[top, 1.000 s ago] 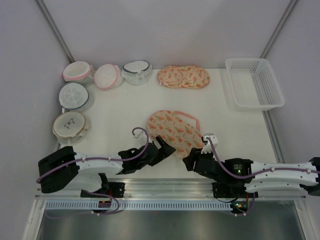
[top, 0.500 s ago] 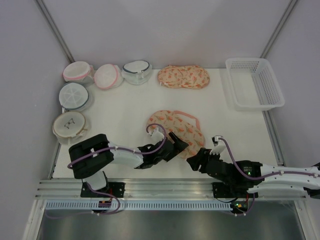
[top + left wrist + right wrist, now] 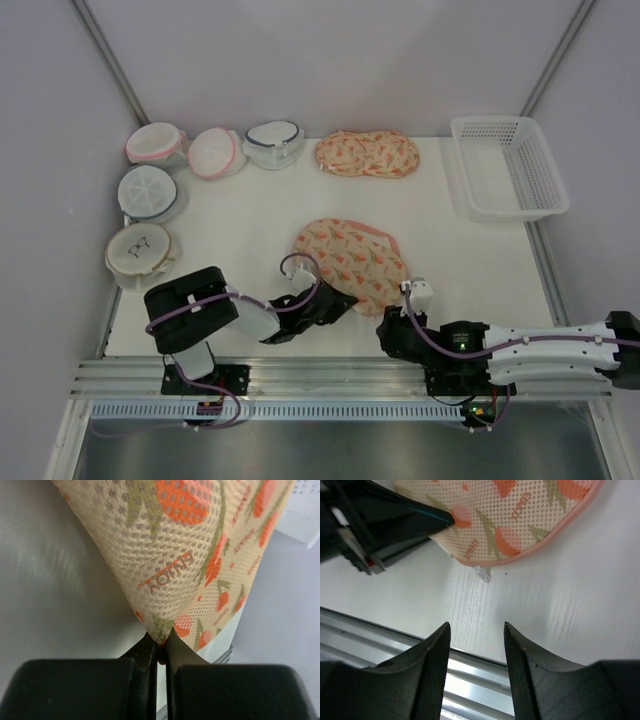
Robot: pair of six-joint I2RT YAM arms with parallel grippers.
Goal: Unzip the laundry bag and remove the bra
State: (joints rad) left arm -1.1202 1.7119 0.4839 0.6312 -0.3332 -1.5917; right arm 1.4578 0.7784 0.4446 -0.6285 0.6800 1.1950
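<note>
The peach, orange-printed laundry bag (image 3: 350,254) lies near the middle of the table. My left gripper (image 3: 343,303) is shut on the mesh at the bag's near edge; the left wrist view shows a fold of printed mesh (image 3: 190,555) pinched between the jaws (image 3: 160,641). My right gripper (image 3: 386,326) hovers open just right of it, near the table's front edge. In the right wrist view its fingers (image 3: 476,626) are apart with nothing between them, and the bag's pink-trimmed edge (image 3: 520,530) and a small clear zip pull (image 3: 484,573) lie ahead. The bra is hidden.
A look-alike printed bag (image 3: 367,154) lies at the back. Several round mesh bags (image 3: 150,190) stand along the back left. A white basket (image 3: 508,166) sits at the back right. The metal rail (image 3: 380,635) runs right below my right gripper.
My left gripper closed on the bag's near edge. My right gripper drew back toward the front edge and to the left, its jaws a little narrower. The bag lies flatter.
</note>
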